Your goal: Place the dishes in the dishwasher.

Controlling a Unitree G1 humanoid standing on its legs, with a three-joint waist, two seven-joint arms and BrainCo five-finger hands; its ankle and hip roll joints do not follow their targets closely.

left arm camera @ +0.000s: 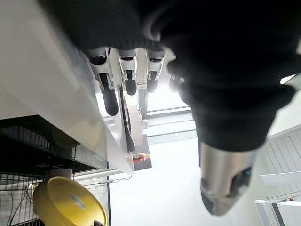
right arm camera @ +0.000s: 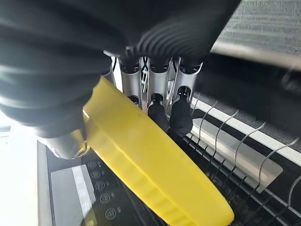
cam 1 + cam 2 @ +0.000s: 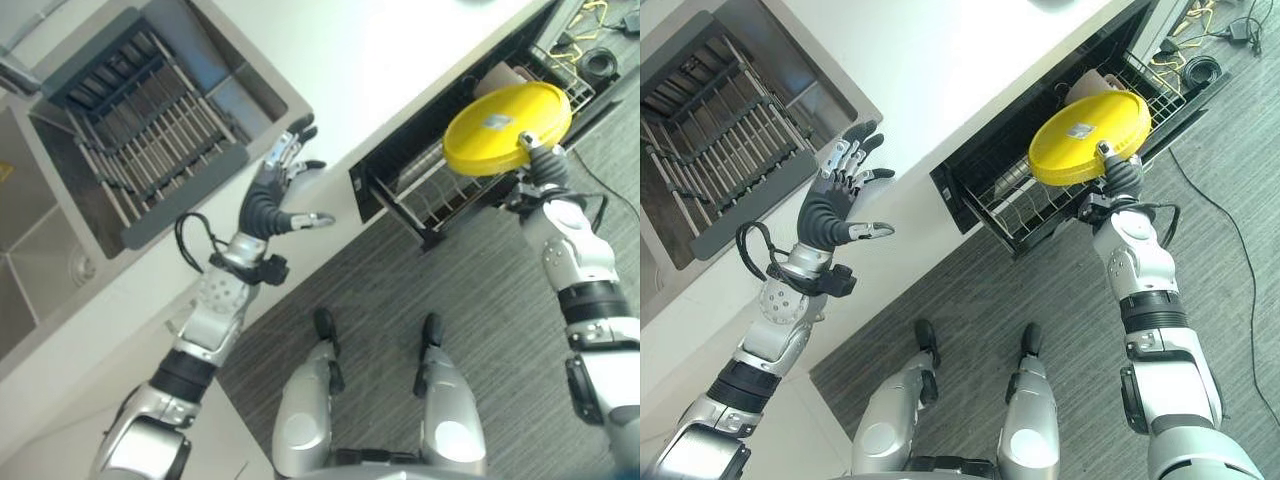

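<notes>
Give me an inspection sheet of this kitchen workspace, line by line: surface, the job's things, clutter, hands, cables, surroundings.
Surface: white counter, bare where it shows.
Job's things: yellow plate held over the pulled-out dishwasher rack; a pale dish sits in the rack behind it.
Clutter: nothing seen on the counter.
Hands: right hand curled round the yellow plate's rim; left hand open, raised over the counter edge, holding nothing.
Cables: black cables on the floor beyond the dishwasher.
Surroundings: sink with a dark drying rack at the robot's left; grey striped floor.
</notes>
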